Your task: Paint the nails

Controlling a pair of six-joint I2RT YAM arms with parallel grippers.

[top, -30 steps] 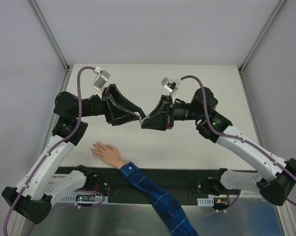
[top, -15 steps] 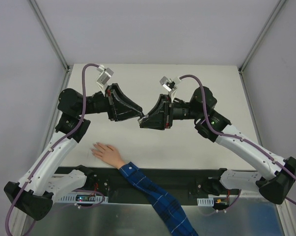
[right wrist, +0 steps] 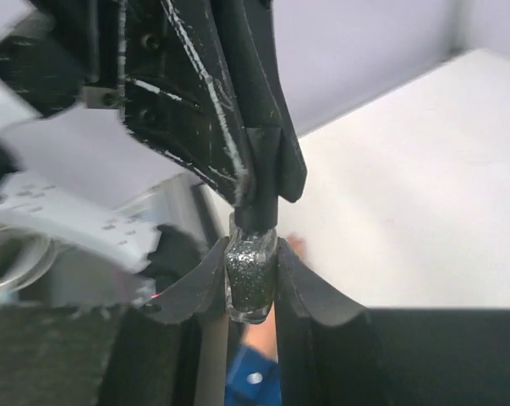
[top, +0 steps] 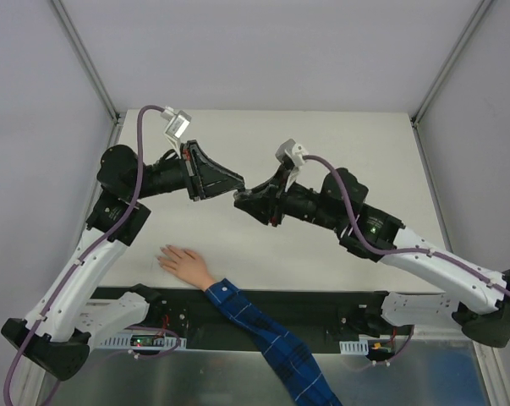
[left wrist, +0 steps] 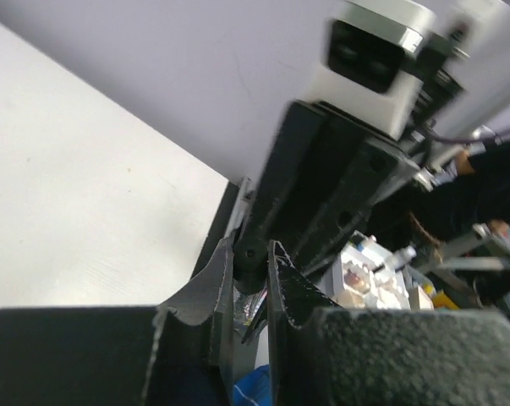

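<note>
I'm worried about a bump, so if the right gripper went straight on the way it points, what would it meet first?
The left gripper, most likely: it faces the right gripper tip to tip, clamped on the cap of the bottle the right one holds. Nothing lies between them.

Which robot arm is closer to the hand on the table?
The left arm: its white link passes just beside the hand; the right arm lies well off on the other side.
</note>
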